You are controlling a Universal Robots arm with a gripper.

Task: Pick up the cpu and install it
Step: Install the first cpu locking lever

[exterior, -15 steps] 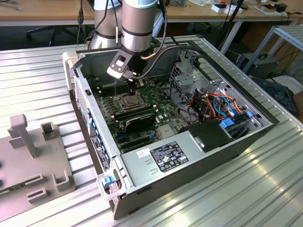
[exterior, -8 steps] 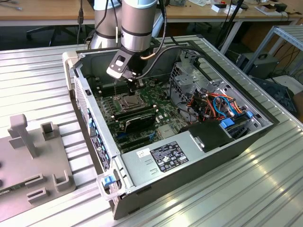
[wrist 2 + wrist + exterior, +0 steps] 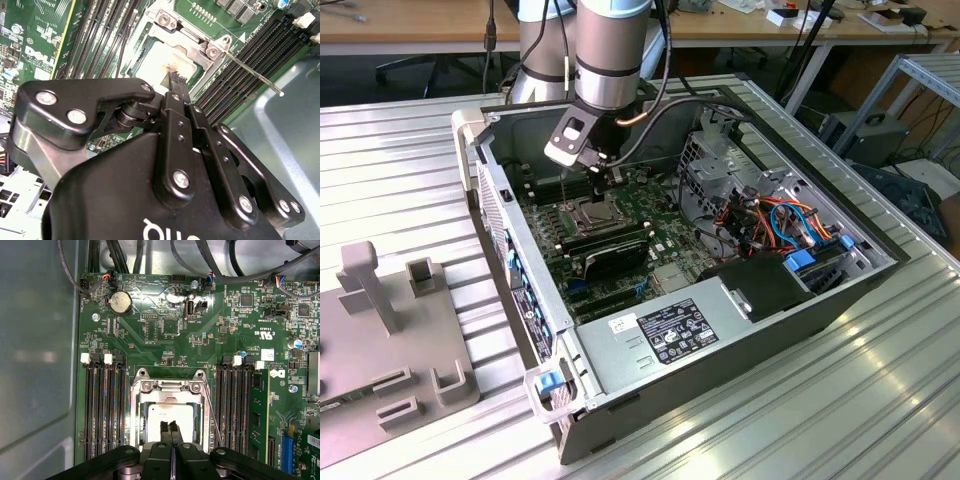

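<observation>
End effector: the end effector [image 3: 602, 188] is hanging from the arm in the upper middle of the exterior view. It is reaching down into the open computer case [image 3: 520, 262], and in the first wrist view its fingers [image 3: 163, 429] are pressing together with nothing showing between them.
Chip: the cpu [image 3: 152, 417] is lying flat inside the metal socket frame [image 3: 170, 386], right under the fingertips.
Why so: sitting level within the frame, it is looking already seated. I cannot tell whether the tips are touching its top.
Edges: the frame is hemming the chip on every side, a thin lever [image 3: 216, 422] is slanting just beside it, and memory slots [image 3: 105, 410] are flanking the socket.
Open room: space is staying free above the socket. Cables [image 3: 770, 218] are crowding the exterior view's right, and the power supply [image 3: 670, 335] is filling the lower middle.
Support: the case is resting on the ribbed tabletop [image 3: 790, 420].
</observation>
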